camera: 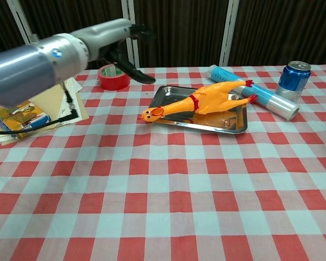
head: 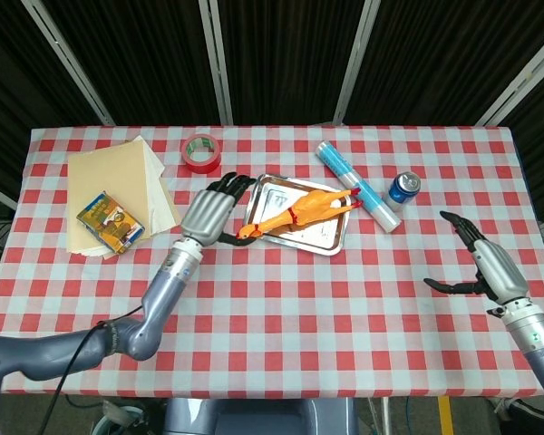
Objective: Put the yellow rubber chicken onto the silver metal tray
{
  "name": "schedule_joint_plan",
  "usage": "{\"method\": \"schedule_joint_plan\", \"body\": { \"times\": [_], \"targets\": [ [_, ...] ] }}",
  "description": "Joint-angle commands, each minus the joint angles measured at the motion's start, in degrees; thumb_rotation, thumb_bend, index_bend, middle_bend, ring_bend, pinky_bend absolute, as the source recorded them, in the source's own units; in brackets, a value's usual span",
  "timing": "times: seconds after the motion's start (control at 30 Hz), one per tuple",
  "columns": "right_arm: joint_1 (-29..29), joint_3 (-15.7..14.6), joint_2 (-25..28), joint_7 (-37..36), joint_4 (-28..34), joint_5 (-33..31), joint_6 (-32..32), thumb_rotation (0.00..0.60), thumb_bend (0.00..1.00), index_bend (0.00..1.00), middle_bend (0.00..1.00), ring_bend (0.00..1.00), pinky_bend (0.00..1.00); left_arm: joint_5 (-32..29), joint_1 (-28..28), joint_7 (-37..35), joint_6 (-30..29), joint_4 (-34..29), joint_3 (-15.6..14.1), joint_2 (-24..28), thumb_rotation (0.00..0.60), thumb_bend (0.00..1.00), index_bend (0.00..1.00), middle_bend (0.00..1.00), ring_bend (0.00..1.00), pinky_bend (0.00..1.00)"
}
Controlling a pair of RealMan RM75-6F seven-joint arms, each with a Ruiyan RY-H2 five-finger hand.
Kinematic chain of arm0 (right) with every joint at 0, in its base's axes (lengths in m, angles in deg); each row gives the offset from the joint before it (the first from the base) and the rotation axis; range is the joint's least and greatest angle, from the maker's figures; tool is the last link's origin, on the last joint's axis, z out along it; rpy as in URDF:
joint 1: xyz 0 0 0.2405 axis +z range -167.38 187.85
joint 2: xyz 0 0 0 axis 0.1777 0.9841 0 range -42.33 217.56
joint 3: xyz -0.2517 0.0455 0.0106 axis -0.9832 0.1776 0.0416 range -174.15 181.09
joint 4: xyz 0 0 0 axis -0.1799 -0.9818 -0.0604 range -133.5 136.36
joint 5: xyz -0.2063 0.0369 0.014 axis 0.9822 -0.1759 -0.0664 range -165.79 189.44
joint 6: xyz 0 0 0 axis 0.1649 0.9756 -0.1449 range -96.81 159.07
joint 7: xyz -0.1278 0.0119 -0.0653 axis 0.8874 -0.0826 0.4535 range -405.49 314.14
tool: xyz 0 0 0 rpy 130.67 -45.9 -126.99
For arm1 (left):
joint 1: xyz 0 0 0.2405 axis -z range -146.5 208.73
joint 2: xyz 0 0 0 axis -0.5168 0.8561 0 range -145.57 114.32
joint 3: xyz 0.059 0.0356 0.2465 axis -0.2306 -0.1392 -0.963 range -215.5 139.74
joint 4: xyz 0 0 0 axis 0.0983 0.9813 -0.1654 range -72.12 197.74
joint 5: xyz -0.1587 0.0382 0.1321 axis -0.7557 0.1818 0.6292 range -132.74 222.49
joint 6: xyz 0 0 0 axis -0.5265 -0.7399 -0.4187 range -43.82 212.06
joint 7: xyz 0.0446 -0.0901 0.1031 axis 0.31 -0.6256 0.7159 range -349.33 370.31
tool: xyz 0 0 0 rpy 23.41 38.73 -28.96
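Observation:
The yellow rubber chicken (head: 304, 209) (camera: 206, 99) lies across the silver metal tray (head: 325, 234) (camera: 234, 123), its head poking over the tray's left rim and its red feet over the right one. My left hand (head: 210, 213) (camera: 119, 39) hovers to the left of the tray, raised above the table, fingers spread and holding nothing. My right hand (head: 485, 267) hangs open at the table's right edge, far from the tray; the chest view does not show it.
A red tape roll (head: 200, 151) (camera: 113, 76) sits behind my left hand. A blue-capped tube (head: 358, 185) (camera: 261, 93) and a blue can (head: 403, 187) (camera: 293, 80) lie right of the tray. Tan folders (head: 118, 190) with a small box (head: 110, 221) lie at the left.

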Motion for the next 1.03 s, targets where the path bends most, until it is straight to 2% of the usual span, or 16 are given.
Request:
{"method": "schedule_joint_plan", "body": {
  "times": [0.03, 0.27, 0.47, 0.57, 0.83, 1.03],
  "targets": [
    [-1.27, 0.57, -1.48, 5.75, -0.11, -1.29, 2.84, 0.496, 0.18, 0.00, 0.07, 0.03, 0.15, 1.44, -10.01, 2.48, -9.10, -14.39, -5.48, 11.55, 0.600, 0.08, 0.14, 0.12, 0.05, 0.21],
    [-4.02, 1.14, -5.72, 21.43, -1.10, -3.44, 9.56, 0.511, 0.18, 0.00, 0.07, 0.03, 0.13, 10.83, -20.47, -2.47, -17.74, -21.89, -13.43, 20.24, 0.600, 0.08, 0.16, 0.13, 0.05, 0.21],
    [-6.30, 0.73, -9.41, 31.97, -4.14, -2.96, 15.17, 0.516, 0.18, 0.00, 0.07, 0.00, 0.04, 17.65, -27.68, -6.74, -24.16, -23.00, -18.94, 24.23, 0.600, 0.08, 0.17, 0.14, 0.05, 0.21],
    [-7.83, 0.24, -11.85, 37.78, -6.36, -2.47, 18.39, 0.517, 0.18, 0.00, 0.07, 0.00, 0.03, 20.93, -31.20, -8.99, -27.14, -22.54, -21.48, 25.99, 0.600, 0.08, 0.17, 0.14, 0.05, 0.19],
    [-12.08, -1.92, -14.33, 40.59, -6.60, -1.05, 23.07, 0.518, 0.18, 0.00, 0.07, 0.00, 0.02, 26.72, -38.24, -11.08, -32.73, -20.11, -25.83, 27.46, 0.600, 0.08, 0.17, 0.14, 0.05, 0.17],
    [-14.69, -3.37, -14.78, 40.69, -5.57, -0.20, 24.84, 0.519, 0.18, 0.00, 0.07, 0.00, 0.02, 29.97, -40.94, -11.34, -34.55, -19.06, -26.74, 27.35, 0.600, 0.08, 0.18, 0.14, 0.05, 0.17]
  ]
}}
